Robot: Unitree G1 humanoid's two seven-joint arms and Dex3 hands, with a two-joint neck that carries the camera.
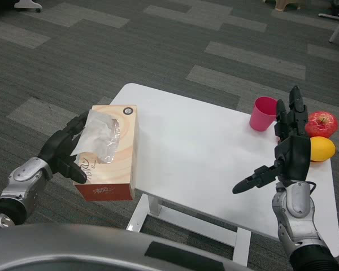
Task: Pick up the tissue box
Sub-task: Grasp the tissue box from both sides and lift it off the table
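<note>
Where the white tabletop (203,164) ends at its near-left corner, the tissue box (108,151) sits partly past the edge, its long axis running from the robot toward the far side of the room, the opening facing up with a crumpled white tissue (97,134) spilling toward the left. The left robot hand (65,152) is against the box's left long side, its dark fingers spread along that wall; whether they truly grip the box or only touch it cannot be told from this angle. The right robot hand (279,152) hovers over the right part of the tabletop, fingers apart and holding nothing. Near it stand a pink cup (263,113), a red apple (321,124) and a yellow lemon (321,149). The likely risk: with support on one side only and part of the box overhanging, a lift could let it pivot, slip from the fingers and drop to the grey carpet (158,51) below.
</note>
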